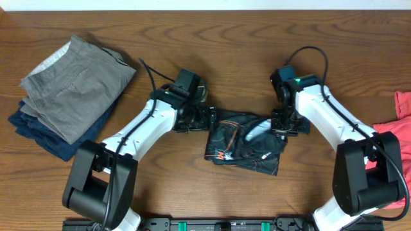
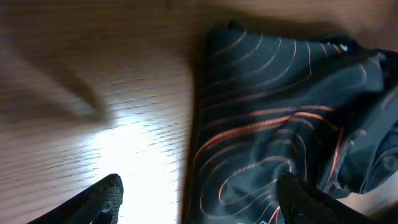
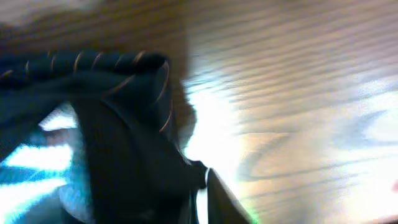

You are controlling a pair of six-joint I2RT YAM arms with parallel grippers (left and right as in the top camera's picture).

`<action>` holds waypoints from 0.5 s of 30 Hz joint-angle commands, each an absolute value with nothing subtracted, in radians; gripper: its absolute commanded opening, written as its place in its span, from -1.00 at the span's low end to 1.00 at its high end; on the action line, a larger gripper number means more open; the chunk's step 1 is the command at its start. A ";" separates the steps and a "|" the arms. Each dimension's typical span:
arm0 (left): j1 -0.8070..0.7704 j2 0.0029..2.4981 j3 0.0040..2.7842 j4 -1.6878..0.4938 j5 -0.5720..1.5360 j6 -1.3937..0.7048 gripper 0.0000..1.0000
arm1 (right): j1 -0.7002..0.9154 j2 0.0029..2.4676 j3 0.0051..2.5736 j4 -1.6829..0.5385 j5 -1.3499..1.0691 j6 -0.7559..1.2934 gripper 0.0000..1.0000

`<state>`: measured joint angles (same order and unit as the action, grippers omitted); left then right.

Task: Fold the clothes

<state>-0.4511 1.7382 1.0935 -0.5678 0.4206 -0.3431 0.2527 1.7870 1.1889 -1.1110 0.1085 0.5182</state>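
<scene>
Closest to my left wrist camera, the two dark fingertips of my left end effector stood spread wide. One was over bare worktop. The other was above the black jersey, so the garment's left edge ran between them and nothing was pinched. From overhead the jersey lay crumpled into a rough, uneven rectangle at the middle of the worktop, between my two arms. Its orange contour lines showed, and a small orange-and-white logo sat near its front left corner. My right end effector sat at the garment's right edge, touching or just over the cloth. Its own camera gave only a blurred picture of dark fabric bunched up close in front of the lens, with pale lining showing under it. Those fingers were nearly closed. My wrists covered both side edges of the jersey from above. Well apart at the far left lay folded grey trousers stacked on a navy pair. At the right border a red shirt showed, partly hidden behind my right arm's lower link.
</scene>
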 commanded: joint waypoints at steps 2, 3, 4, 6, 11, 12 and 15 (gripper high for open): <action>-0.468 1.745 1.090 -0.555 0.433 -0.345 0.61 | 0.230 1.794 1.185 -1.147 0.083 0.573 0.36; -0.469 1.745 1.090 -0.554 0.433 -0.345 0.61 | 0.230 1.794 1.185 -1.149 0.062 0.543 0.48; -0.469 1.745 1.090 -0.553 0.434 -0.345 0.61 | 0.230 1.794 1.185 -1.149 0.050 0.519 0.54; -0.469 1.745 1.090 -0.555 0.434 -0.345 0.61 | 0.226 1.789 1.189 -1.158 0.056 0.515 0.64; -0.469 1.745 1.089 -0.569 0.434 -0.345 0.61 | 0.215 1.733 1.219 -1.163 -0.003 0.460 0.51; -0.471 1.745 1.088 -0.570 0.434 -0.345 0.62 | 0.216 1.716 1.221 -1.163 -0.020 0.443 0.49; -0.478 1.745 1.085 -0.567 0.434 -0.345 0.62 | 0.218 1.653 1.222 -1.160 -0.102 0.358 0.47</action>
